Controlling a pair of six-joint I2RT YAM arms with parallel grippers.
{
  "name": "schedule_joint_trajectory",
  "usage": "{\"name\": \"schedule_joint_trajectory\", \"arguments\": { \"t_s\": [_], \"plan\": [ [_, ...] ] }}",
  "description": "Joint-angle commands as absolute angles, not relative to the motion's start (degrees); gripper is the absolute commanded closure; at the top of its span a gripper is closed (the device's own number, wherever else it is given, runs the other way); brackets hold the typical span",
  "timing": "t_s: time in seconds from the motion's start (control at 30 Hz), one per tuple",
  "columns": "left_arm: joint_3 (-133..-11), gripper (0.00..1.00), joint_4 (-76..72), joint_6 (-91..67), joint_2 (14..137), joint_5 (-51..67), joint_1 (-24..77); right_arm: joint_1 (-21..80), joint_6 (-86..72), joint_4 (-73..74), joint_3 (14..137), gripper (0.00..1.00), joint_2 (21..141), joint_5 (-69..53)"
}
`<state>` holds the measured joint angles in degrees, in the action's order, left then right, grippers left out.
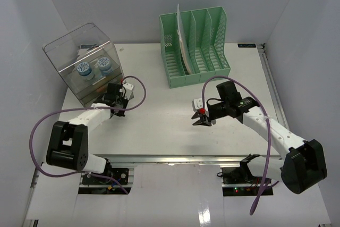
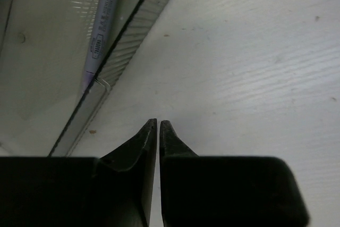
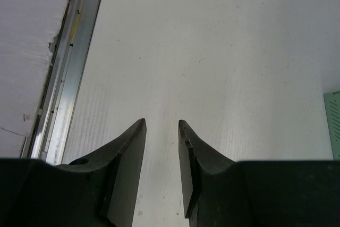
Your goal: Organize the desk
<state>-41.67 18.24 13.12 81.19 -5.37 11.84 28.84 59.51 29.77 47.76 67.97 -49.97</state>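
Observation:
The desk (image 1: 159, 134) is a white tabletop with a silver rail (image 1: 175, 158) along its front edge. My left gripper (image 1: 120, 109) hangs just off the front right corner of the clear plastic box (image 1: 85, 59). In the left wrist view it (image 2: 158, 123) is shut and empty over bare desk (image 2: 255, 51). My right gripper (image 1: 202, 122) is over the middle of the desk. In the right wrist view it (image 3: 161, 124) is open and empty, above bare desk (image 3: 212, 41).
The clear box holds two blue-lidded jars (image 1: 91, 68) and a purple pen (image 2: 101, 30) against its wall. A green file rack (image 1: 195, 51) with a white sheet in its left slot stands at the back; its corner (image 3: 333, 123) shows right. The rail (image 3: 69, 73) runs left.

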Motion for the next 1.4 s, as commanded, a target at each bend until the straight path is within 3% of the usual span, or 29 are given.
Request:
{"name": "schedule_joint_trajectory", "arguments": {
  "t_s": [0.0,0.03,0.1,0.17,0.23,0.3,0.67,0.8,1.17,1.37],
  "plan": [
    [-43.85,0.73,10.75,18.51,87.38,-16.13,11.52,28.31,58.97,28.48,46.84,0.62,67.93,-52.04],
    [-43.86,0.71,9.98,18.79,88.6,-16.26,11.51,28.3,58.97,28.48,46.85,0.62,68.02,-52.03],
    [-44.31,0.57,5.93,19.73,91.47,-20.97,11.41,28.11,58.97,28.48,46.76,0.62,68.02,-51.94],
    [-44.38,0.38,2.67,20.89,92.61,-23.85,11.27,27.91,58.97,28.48,46.69,0.62,67.94,-52.01],
    [-43.61,0.12,-3.42,23.16,93.33,-26.91,11.13,27.76,58.96,28.48,46.65,0.62,68.04,-52.19],
    [-43.45,0.02,-5.97,24.61,93.89,-28.34,10.83,27.69,58.94,28.48,46.63,0.62,68.22,-52.07],
    [-45.27,0.02,-5.09,20.41,92.26,-25.64,9.44,27.0,58.81,28.44,46.67,0.62,68.78,-51.28],
    [-43.35,0.02,-1.48,13.24,83.34,-17.43,9.49,26.03,58.02,28.39,46.93,0.61,68.56,-51.24],
    [-37.25,0.02,4.53,-2.77,51.91,25.57,9.58,21.02,51.92,24.36,45.86,0.53,66.52,-50.45],
    [-31.68,0.02,6.29,-2.35,39.67,32.99,9.58,17.81,42.86,17.64,42.98,0.35,64.8,-47.39]
  ]
}}
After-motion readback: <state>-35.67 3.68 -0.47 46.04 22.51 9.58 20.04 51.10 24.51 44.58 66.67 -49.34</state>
